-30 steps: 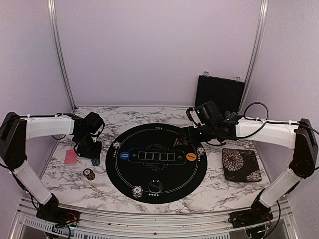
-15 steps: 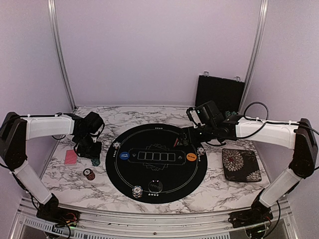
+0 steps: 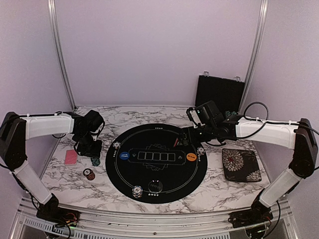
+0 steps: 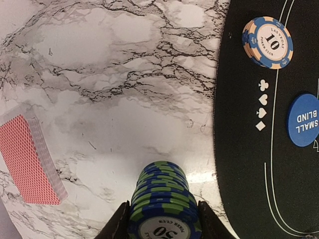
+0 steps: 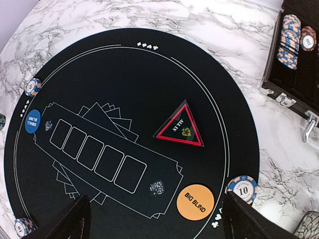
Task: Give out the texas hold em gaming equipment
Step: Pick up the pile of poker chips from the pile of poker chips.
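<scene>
Lilac walls point(image 3: 159, 50) and metal posts point(image 3: 59, 55) are enclosing a marble table point(image 3: 124, 115). At the left a red-backed deck point(image 4: 27, 159) is lying on the marble, a red stack point(image 3: 89, 174) sitting nearer the bases. Just right of the deck, the left gripper point(image 4: 163, 222) is squeezing a green stack point(image 4: 162, 196) from both sides, beside the rim of a round black mat point(image 3: 164, 173). On the mat a blue stack point(image 4: 267, 42) and blue button point(image 4: 304, 119) are sitting at the left edge, a triangle marker point(image 5: 180, 128) near the middle, an orange button point(image 5: 195, 202) at the right. The right gripper point(image 5: 159, 219) is hovering over the mat, jaws spread wide, holding nothing. Further right a floral pad point(image 3: 239, 164) is lying on the marble; a black case point(image 3: 219, 94) is standing open at the back wall.
</scene>
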Available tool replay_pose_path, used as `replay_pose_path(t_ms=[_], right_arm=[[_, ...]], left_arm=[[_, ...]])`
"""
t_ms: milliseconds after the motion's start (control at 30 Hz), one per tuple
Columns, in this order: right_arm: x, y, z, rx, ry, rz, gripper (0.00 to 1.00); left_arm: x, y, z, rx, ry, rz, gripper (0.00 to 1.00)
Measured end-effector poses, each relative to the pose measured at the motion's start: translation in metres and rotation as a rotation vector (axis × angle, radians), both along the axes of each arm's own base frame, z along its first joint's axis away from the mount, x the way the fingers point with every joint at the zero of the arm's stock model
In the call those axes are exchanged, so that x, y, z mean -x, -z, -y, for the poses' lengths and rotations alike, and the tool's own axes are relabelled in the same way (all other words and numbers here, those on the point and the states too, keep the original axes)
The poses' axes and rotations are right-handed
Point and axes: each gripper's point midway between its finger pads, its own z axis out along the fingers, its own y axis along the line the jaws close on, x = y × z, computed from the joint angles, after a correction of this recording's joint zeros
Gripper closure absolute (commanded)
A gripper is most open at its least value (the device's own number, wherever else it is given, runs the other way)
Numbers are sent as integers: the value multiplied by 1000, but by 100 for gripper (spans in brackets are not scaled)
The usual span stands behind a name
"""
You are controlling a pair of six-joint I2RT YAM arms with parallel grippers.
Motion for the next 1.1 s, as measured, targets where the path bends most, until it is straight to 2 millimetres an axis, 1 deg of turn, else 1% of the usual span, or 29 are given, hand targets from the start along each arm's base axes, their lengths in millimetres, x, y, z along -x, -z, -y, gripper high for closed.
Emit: replay_pose_path(t_ms=[200,400,533,800,967,1100], right_arm=[[0,0,0,0,0,0,12],[0,0,0,1,0,0,12],[0,0,0,1,1,1,11],[-1,0,1,5,5,3,11],[-1,0,1,6,6,4,11],[-1,-1,3,10,11,7,12]], left_arm=[[-2,-4,1,1,0,2,62],[-15,-20,8,20,8,43,62],[-25,-24,13,24,19,57,62],[-41,-18,26,17,38,42,62],[-51,-12,42,15,62,35,62],[-55,-5,50,14,76,20,62]])
